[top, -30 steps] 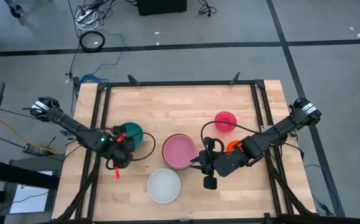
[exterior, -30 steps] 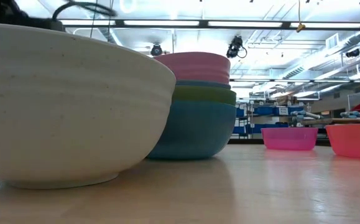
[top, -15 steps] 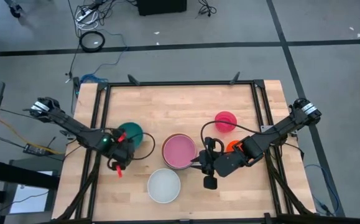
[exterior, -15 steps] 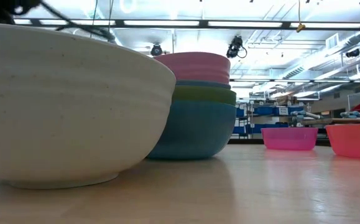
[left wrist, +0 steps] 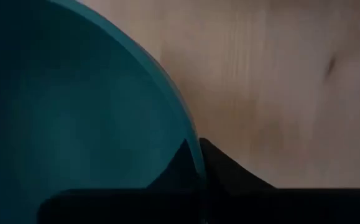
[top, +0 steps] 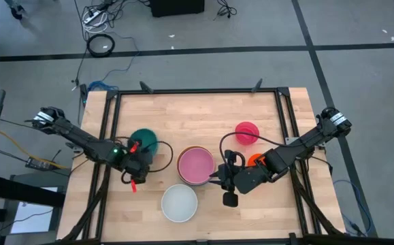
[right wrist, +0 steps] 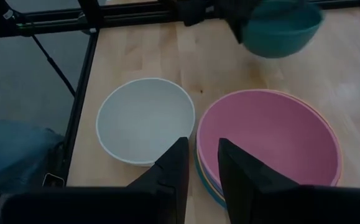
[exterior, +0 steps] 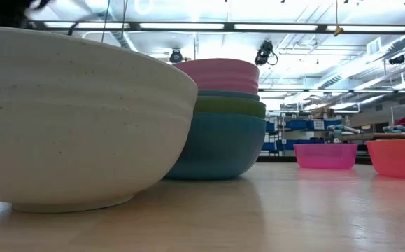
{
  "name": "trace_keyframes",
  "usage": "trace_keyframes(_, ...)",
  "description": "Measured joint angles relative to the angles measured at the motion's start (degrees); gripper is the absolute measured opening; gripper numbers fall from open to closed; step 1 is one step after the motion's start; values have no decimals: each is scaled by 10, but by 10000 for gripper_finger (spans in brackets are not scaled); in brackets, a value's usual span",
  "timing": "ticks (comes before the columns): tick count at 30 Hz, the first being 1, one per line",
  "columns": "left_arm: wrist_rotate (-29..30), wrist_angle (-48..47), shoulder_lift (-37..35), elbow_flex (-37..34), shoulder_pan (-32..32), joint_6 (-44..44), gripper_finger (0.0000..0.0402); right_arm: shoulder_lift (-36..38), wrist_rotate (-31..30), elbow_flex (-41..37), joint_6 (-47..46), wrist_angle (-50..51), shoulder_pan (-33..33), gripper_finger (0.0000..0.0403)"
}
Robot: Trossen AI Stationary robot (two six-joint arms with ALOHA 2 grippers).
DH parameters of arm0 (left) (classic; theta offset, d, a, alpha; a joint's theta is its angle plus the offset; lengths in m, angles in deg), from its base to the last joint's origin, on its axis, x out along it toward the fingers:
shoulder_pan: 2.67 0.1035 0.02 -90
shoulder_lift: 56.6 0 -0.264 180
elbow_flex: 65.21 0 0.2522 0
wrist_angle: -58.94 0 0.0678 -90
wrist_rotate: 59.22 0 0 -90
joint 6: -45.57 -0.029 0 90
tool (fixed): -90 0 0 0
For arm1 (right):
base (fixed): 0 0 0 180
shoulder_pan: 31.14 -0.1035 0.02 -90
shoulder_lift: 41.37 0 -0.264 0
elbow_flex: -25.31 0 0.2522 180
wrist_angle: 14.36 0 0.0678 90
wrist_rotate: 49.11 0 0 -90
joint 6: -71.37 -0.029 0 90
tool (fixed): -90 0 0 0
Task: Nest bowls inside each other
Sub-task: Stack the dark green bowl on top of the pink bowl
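Left gripper clamped on teal bowl rim; right gripper fingers apart over pink stack; white bowl beside stack; magenta bowl apart.

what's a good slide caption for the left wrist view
Left hand shut on the rim of the teal bowl, above the wooden table.

A wooden table in a black frame; cables on the floor.
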State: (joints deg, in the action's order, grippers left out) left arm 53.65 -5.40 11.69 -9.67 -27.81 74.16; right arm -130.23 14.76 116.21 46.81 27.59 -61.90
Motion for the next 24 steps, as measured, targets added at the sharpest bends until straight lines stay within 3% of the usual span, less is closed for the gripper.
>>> trace_keyframes(3,39,15,0,66,0,-43,4,0,0,0,0,2,0,73)
trace_keyframes(6,44,120,0,130,0,-128,3,0,-9,0,0,5,0,73)
trace_keyframes(11,-2,248,20,198,0,-226,3,0,-11,0,-17,24,-1,72)
trace_keyframes(24,-77,302,163,215,6,-221,5,0,-75,0,-66,72,-41,71)
